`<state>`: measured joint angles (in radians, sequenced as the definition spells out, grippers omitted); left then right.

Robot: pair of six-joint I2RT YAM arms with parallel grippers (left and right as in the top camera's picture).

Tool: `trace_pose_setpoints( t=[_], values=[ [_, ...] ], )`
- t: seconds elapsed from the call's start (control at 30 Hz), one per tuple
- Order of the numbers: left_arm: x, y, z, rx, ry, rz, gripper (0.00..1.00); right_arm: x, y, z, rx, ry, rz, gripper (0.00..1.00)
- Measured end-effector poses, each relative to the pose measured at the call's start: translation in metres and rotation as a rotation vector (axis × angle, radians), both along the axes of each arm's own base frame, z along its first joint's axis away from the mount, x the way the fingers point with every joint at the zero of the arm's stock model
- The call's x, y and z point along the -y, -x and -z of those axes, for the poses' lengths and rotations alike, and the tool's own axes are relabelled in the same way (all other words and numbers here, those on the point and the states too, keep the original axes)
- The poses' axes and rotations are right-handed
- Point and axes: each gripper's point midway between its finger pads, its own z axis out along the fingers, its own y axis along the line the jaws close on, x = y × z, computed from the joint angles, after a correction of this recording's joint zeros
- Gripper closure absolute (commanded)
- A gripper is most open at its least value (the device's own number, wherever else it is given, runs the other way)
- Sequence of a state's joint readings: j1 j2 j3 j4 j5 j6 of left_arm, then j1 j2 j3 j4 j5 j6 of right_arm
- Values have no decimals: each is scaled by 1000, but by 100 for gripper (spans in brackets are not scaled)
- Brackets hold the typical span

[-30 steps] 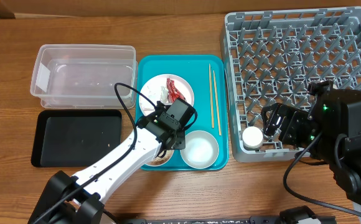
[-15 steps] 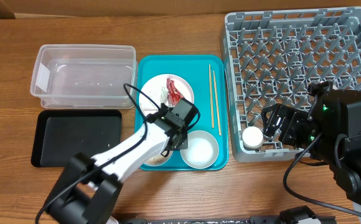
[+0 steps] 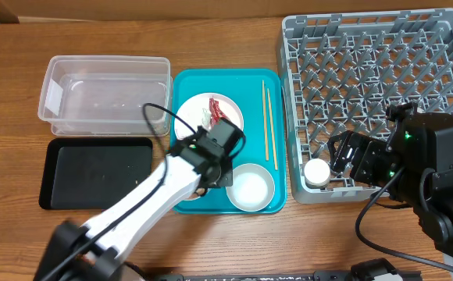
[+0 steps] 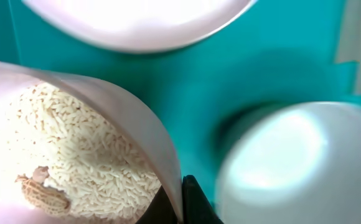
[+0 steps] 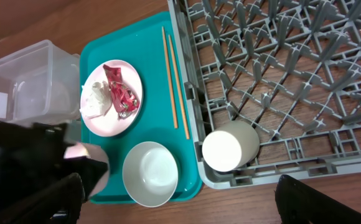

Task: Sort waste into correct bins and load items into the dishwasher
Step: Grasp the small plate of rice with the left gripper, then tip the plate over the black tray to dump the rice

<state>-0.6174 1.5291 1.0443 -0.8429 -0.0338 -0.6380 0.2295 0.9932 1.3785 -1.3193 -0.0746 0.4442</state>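
Note:
My left gripper is shut on the rim of the pale pink bowl, which holds white rice grains and a brown nut. The arm hides most of this bowl from overhead. The whitish bowl sits beside it on the teal tray. The white plate carries the red wrapper and the paper scrap. Two chopsticks lie on the tray's right side. The white cup lies in the grey rack. My right gripper is open beside the cup.
The clear tub stands left of the teal tray. The black tray lies in front of the tub. The rack fills the right side of the table. A black cable loops over the left arm by the tub.
The left arm's forearm has shifted a little, while its gripper stays at the pink bowl. The right arm and the cup have not moved.

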Motion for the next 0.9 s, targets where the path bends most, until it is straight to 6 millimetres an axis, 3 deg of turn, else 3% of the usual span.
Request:
trace_pose_setpoints(
  t=[0.1, 0.23, 0.57, 0.9],
  values=[
    [-6, -7, -31, 40, 101, -3, 96, 0, 0, 0, -1, 0, 0, 0],
    [-37, -18, -56, 38, 253, -40, 96, 0, 0, 0, 1, 0, 0, 0],
    [-125, -23, -74, -14, 752, -136, 96, 0, 0, 0, 0, 0, 0, 0],
    [-164, -33, -68, 4, 1223, -284, 96, 0, 0, 0, 0, 0, 0, 0]
  ],
)
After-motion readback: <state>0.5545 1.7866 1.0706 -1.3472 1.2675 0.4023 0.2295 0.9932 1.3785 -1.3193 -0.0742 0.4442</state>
